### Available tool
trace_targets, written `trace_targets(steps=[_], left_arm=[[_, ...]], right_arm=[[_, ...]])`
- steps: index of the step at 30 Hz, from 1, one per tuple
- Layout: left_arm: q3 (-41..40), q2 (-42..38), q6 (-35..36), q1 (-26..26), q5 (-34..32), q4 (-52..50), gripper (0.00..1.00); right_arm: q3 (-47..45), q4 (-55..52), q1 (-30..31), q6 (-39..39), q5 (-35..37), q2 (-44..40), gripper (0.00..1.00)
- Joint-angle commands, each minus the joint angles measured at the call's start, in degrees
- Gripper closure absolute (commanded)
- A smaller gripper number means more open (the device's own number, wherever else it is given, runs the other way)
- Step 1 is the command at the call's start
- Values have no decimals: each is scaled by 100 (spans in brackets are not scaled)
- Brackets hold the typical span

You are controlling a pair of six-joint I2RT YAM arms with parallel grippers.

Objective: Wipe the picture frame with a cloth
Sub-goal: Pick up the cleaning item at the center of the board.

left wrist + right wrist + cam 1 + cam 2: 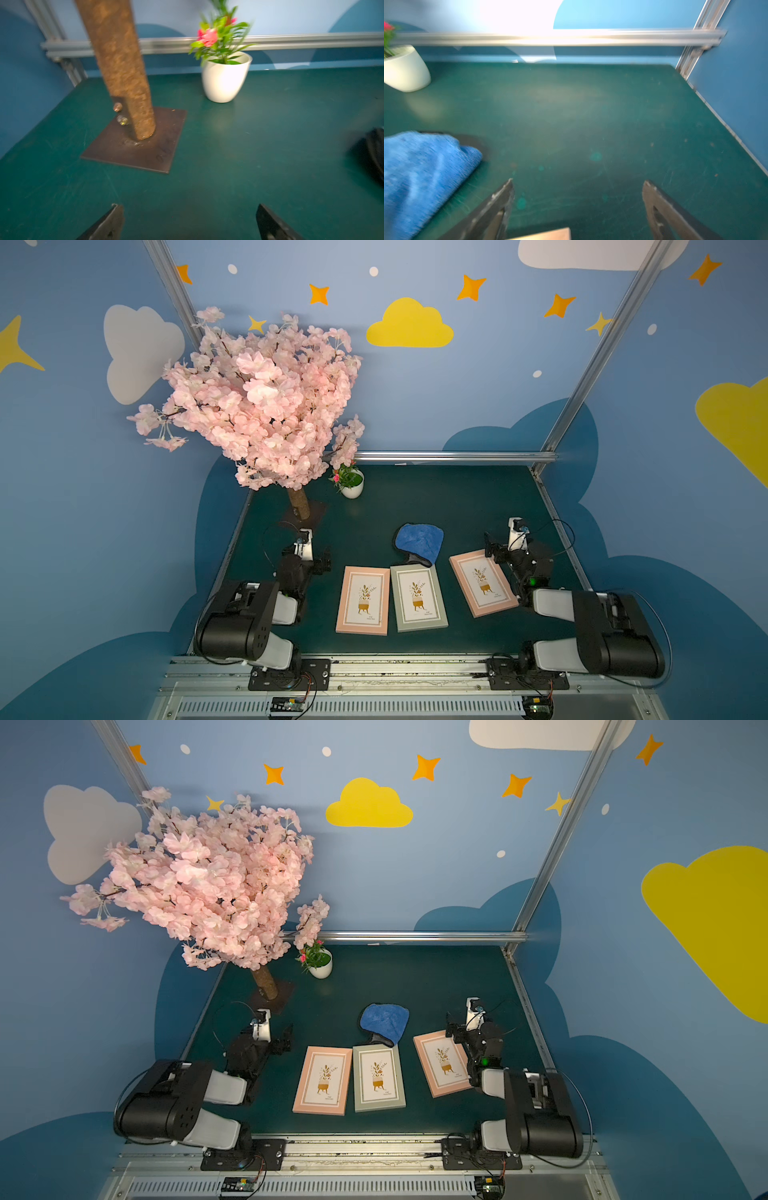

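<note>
A dark green counter [436, 497], matte and crossed with fine scratches, fills the booth I am running from afar, its walls painted blue with clouds and orange stars. A grooved aluminium rail [453, 456] closes the far edge, and a slotted metal track [374, 672] carrying both arm bases closes the near one. A pink blossom tree [257, 398] takes the far left corner, its rough brown trunk [118, 68] bolted to a flat square steel plate [164, 149]. A smooth white pot [225, 81] of leaves and pink flowers stands near it. The far right of the counter lies open up to the side wall.

Three flat rectangular frames lie in a row on the near side: a pink frame [363, 599], a grey-green frame [419, 597] touching it at the far corners, and, apart and angled, a second pink frame [482, 583]. The cloth [419, 539], plush blue with a dark reverse, lies bunched just beyond the grey-green frame, its dark corner meeting that frame's far edge.

The left tool [189, 207] hangs spread wide and empty above bare counter near the tree's plate. The right tool [578, 182], likewise spread and empty, hangs over the far corner of the second pink frame, with the cloth close beside it.
</note>
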Motion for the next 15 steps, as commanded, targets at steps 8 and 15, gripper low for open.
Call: trace_targets(steps=[8, 15], left_arm=[[910, -3268, -1521, -832, -1665, -3343, 0], [761, -3737, -2477, -760, -832, -3799, 0]], right_arm=[[1508, -4980, -21, 1719, 903, -1878, 3], [2429, -6571, -279, 2612, 719, -1621, 3]])
